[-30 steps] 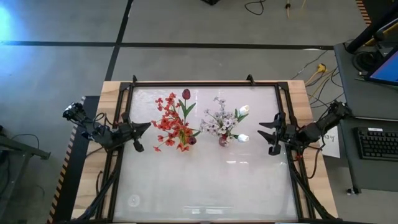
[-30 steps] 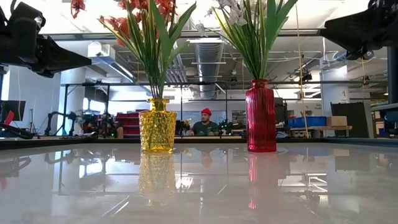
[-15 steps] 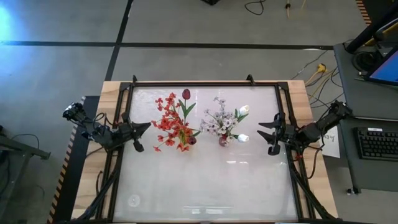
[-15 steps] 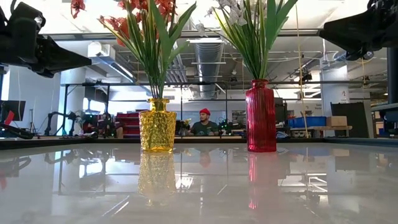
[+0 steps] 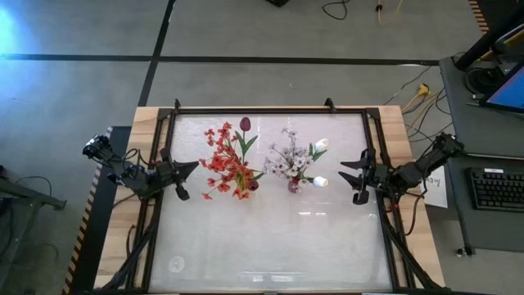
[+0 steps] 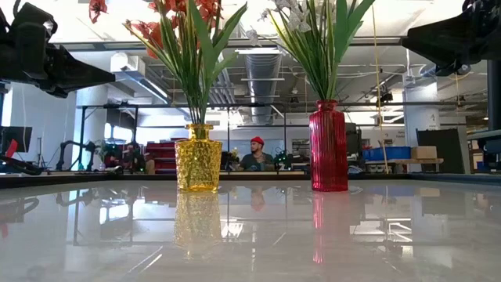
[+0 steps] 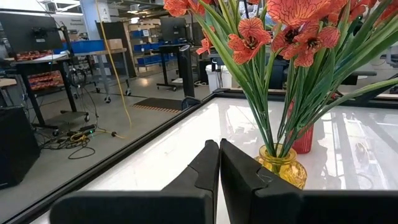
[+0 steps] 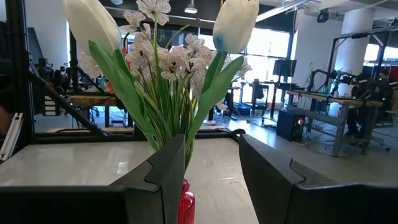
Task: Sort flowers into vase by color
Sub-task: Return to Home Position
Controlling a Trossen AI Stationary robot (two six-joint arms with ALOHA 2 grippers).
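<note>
1. The glossy table bears the red flowers on the left and the white flowers on the right, at mid-table.
2. The stems stand upright in the yellow vase and the red vase.
3. The left gripper is pressed together and empty.
4. The right gripper is parted and empty. The flowers look light and pliant, best pinched by the stem.

Looks like a robotics lab or workshop. Bare concrete floor with loose cables at the upper right of the high view, and a keyboard on a desk at its right edge. Exposed ducting overhead in the low view, with a person at benches mid-frame. Blue bins and a monitor at the upper left of the left wrist view.
</note>
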